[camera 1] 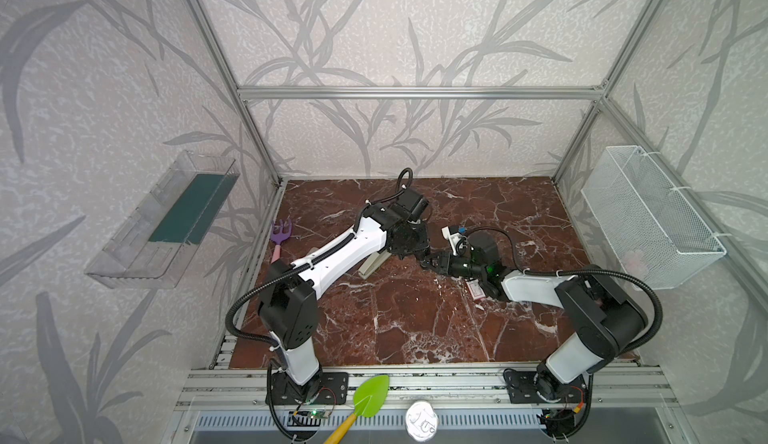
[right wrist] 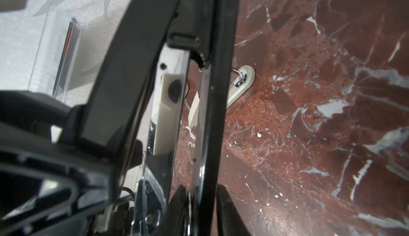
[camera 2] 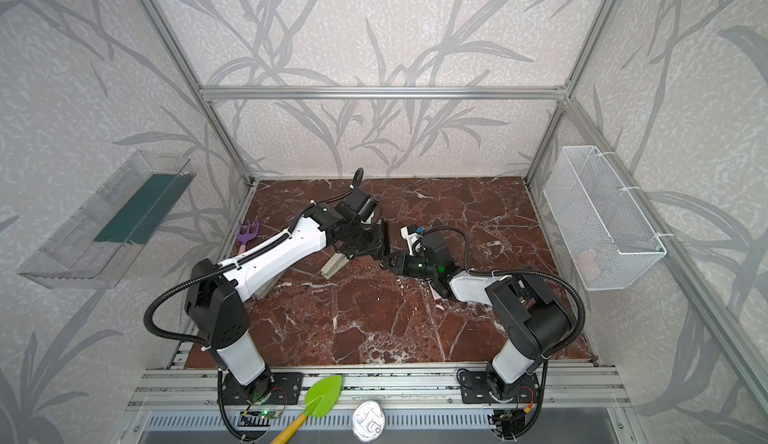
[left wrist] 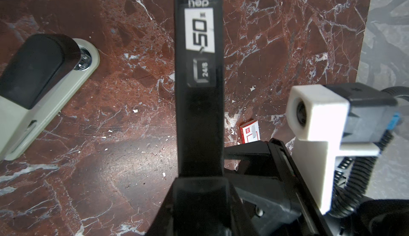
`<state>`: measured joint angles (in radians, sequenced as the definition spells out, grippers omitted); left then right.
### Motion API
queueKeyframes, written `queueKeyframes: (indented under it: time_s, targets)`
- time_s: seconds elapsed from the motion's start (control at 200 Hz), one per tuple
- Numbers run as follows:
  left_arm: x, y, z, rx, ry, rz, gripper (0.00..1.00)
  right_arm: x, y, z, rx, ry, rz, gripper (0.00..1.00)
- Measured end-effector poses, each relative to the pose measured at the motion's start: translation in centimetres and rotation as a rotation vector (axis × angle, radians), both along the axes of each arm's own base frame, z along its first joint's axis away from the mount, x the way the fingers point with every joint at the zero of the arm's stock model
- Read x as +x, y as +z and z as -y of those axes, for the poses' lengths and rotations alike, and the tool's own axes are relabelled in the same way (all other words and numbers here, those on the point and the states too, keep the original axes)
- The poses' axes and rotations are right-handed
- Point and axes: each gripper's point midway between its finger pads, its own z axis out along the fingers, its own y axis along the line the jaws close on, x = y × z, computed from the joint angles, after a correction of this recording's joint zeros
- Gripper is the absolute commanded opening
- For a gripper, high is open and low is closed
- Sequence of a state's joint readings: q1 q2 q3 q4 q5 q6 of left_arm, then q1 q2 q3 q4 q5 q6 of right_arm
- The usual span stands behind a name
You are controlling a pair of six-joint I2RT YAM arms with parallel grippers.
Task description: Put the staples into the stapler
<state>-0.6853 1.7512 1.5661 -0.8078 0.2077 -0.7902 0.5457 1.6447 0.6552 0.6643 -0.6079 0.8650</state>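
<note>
The black stapler (left wrist: 199,113) hangs above the table between both grippers, hinged open. My left gripper (left wrist: 200,190) is shut on one end of its labelled black bar. In both top views the two grippers meet mid-table: left gripper (camera 1: 409,240), right gripper (camera 1: 428,261). In the right wrist view my right gripper (right wrist: 199,201) is shut on the stapler's other black arm (right wrist: 219,91), which carries the silver rail (right wrist: 202,113). The staples are a small white box with a red mark (left wrist: 250,133). It lies flat on the table under the right arm (camera 1: 477,290).
A beige-and-black stapler (camera 1: 374,265) lies on the table just left of the grippers. A purple toy rake (camera 1: 280,234) rests by the left edge. A clear bin (camera 1: 166,221) and a white wire basket (camera 1: 648,217) hang on the side walls. A green shovel (camera 1: 370,396) lies on the front rail.
</note>
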Motion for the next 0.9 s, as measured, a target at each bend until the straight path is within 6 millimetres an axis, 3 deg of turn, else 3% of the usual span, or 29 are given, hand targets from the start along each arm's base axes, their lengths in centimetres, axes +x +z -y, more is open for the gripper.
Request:
queueKeyframes:
  time_s: [0.13, 0.34, 0.5, 0.765, 0.9]
  targets:
    - [0.2, 0.0, -0.4, -0.004, 0.006, -0.009, 0.0, 0.1, -0.2, 0.0, 0.011, 0.0, -0.016, 0.0]
    - [1.0, 1.5, -1.5, -0.047, 0.013, -0.038, 0.0, 0.2, 0.3, -0.2, 0.043, 0.014, 0.027, 0.0]
    - [1.2, 2.9, -2.6, -0.09, 0.018, -0.08, 0.0, -0.3, -0.7, 0.0, 0.048, 0.025, 0.064, 0.0]
    - [3.2, 4.7, -5.5, -0.137, 0.061, -0.077, 0.0, -3.3, -3.5, 0.9, 0.046, 0.091, 0.076, 0.0]
    - [4.6, 5.4, -7.1, -0.16, 0.094, -0.062, 0.0, -5.2, -3.9, 1.1, 0.063, 0.14, 0.098, 0.0]
